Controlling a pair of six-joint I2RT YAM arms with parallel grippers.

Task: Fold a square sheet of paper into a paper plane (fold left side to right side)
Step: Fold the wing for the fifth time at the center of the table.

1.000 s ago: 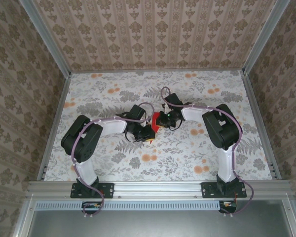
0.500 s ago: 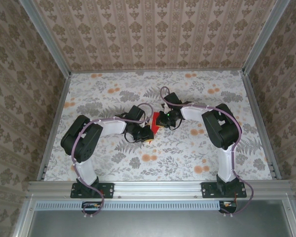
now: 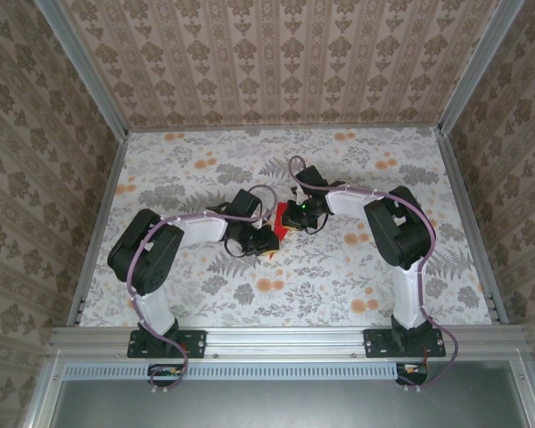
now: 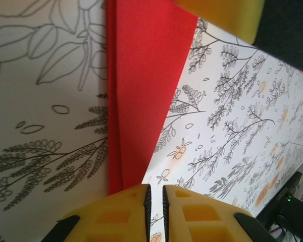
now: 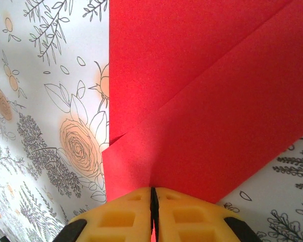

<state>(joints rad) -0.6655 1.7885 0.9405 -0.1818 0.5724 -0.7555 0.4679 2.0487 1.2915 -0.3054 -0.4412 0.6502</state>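
Both arms meet at mid-table, red paper pinned between them. Over the last second almost nothing has shifted from above: the left shoulder link has eased slightly toward the rail and the wrists have held their ground. Left gripper: jaws drawn narrow, only a pale slit between them, a touch wider than a moment ago. The paper's pointed end meets the top edge of its left finger, not the slit, so it probably presses on the paper without pinching it, though the contact lies under the finger and I can't be sure. Right gripper: jaws closed tight, with the paper running flat under both fingers, so it is probably pressing on the paper. The paper lies flat, with layered flaps and a diagonal crease. Reading: a hold-and-press pause, with the left side starting to let go and the fold likely set.
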